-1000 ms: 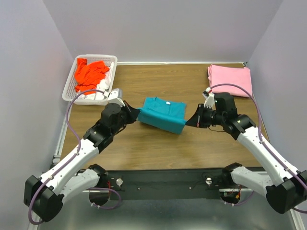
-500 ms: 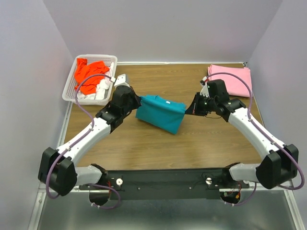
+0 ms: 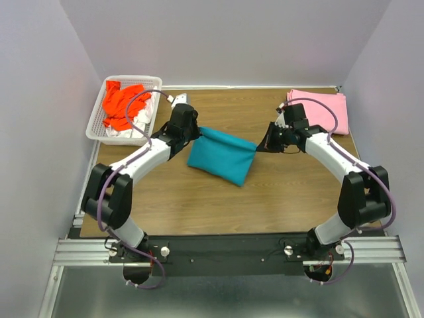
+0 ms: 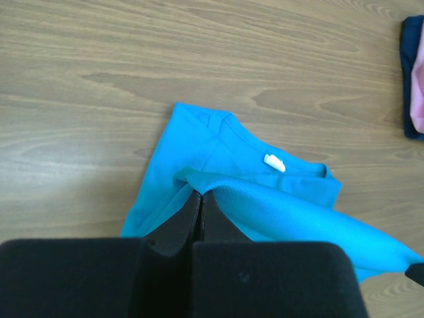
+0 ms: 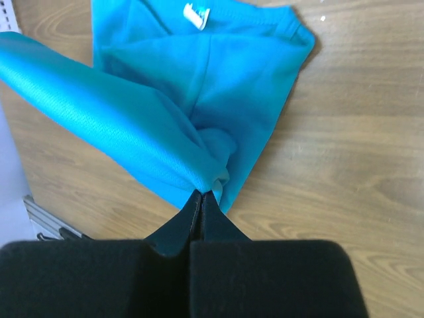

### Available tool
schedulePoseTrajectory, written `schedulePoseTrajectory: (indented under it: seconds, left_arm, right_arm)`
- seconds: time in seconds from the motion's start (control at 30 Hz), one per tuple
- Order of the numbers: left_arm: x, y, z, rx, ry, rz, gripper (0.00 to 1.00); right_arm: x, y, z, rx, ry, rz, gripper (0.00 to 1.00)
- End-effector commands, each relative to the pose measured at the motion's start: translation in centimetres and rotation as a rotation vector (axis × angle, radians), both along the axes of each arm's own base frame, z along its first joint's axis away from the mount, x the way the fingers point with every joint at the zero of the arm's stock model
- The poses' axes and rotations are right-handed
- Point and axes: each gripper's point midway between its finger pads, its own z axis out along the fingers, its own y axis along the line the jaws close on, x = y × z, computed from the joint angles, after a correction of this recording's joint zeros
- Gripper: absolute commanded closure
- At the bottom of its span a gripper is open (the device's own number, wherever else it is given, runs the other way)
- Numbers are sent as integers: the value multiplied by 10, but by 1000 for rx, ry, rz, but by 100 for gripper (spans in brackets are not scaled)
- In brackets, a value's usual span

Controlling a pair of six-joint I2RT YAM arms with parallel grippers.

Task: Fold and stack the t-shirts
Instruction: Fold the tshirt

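The teal t-shirt (image 3: 222,154) lies partly folded mid-table, its near half lifted and carried over toward the back. My left gripper (image 3: 197,130) is shut on its left corner; the left wrist view shows the pinched teal cloth (image 4: 265,205) over the collar with a white label (image 4: 274,162). My right gripper (image 3: 260,148) is shut on the right corner; the right wrist view shows the teal shirt (image 5: 165,119) hanging from the closed jaws. The pink t-shirt (image 3: 319,109) lies folded at the back right. The orange-red t-shirt (image 3: 124,103) and white cloth (image 3: 129,131) sit in the basket.
The white lattice basket (image 3: 96,112) stands at the back left corner. The wooden table (image 3: 199,199) ends at walls on three sides. A pink and dark cloth edge (image 4: 416,73) shows at the right of the left wrist view.
Both grippers have moved away from me toward the back, carrying the shirt's near edge over and down. The shirt's lifted half now spans between them, tilted.
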Motion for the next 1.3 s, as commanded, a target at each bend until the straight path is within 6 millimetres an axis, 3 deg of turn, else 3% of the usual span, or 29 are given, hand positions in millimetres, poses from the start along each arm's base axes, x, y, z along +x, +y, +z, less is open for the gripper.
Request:
schedulePoseTrajectory:
  seconds: [0.0,0.17,0.43,0.47,0.5,0.53,0.57,0.6,0.63,0.67,0.73,0.77,0.8,0.9,0.93,1.03,1.07,1.1,1.2,1.27]
  left_arm:
    - [29,4,-7,31,-7,7,100]
    - [47,3,-29,47,36,5,100]
    - [61,-2,-51,68,69,-34,100]
    - [62,-4,-53,68,76,-43,100]
    - [61,-5,-57,71,90,-53,99]
    - [61,-5,-59,75,98,-56,93]
    - [62,-5,-59,77,99,-59,79]
    - [60,-5,-62,81,113,-58,54]
    - [61,-4,-60,80,110,-52,38]
    - [61,-3,-54,82,98,-46,2]
    - [61,0,-46,79,85,-34,2]
    - [59,-1,-36,69,68,-38,2]
    - [57,-3,-29,53,57,-51,2]
    - [46,-8,-10,25,19,-82,2]
    - [43,-13,-4,6,1,-102,2]
    - [27,-21,1,-23,-16,-140,2]
    - [18,-26,-5,-35,1,-168,2]
    - [14,-29,-2,-46,-2,-177,2]
    - [4,-36,-5,-61,9,-207,2]
    - [-3,-38,-4,-63,7,-217,2]
  right_arm:
    - [22,-6,-8,1,6,-24,99]
    - [41,-7,-25,3,37,-35,99]
    - [64,-9,-54,-10,78,-66,99]
    - [67,-9,-59,-15,88,-69,97]
    - [70,-8,-58,-11,83,-71,82]
    - [70,-9,-62,-15,93,-72,82]
    - [73,-9,-60,-15,89,-74,67]
    - [75,-11,-60,-22,82,-80,59]
    - [77,-10,-56,-20,70,-78,54]
    - [79,-9,-51,-17,57,-74,46]
    - [78,-7,-39,-4,27,-48,35]
    - [75,-3,-32,20,16,-21,11]
    - [70,-2,-23,27,-6,-1,0]
    - [51,5,-11,68,-31,58,0]
    - [45,8,4,84,-73,85,0]
    - [18,34,17,193,-88,197,0]
    - [11,43,20,224,-89,224,0]
    - [0,64,30,263,-127,295,0]
    - [-18,101,27,260,-135,386,0]
    - [-20,117,25,258,-146,398,0]
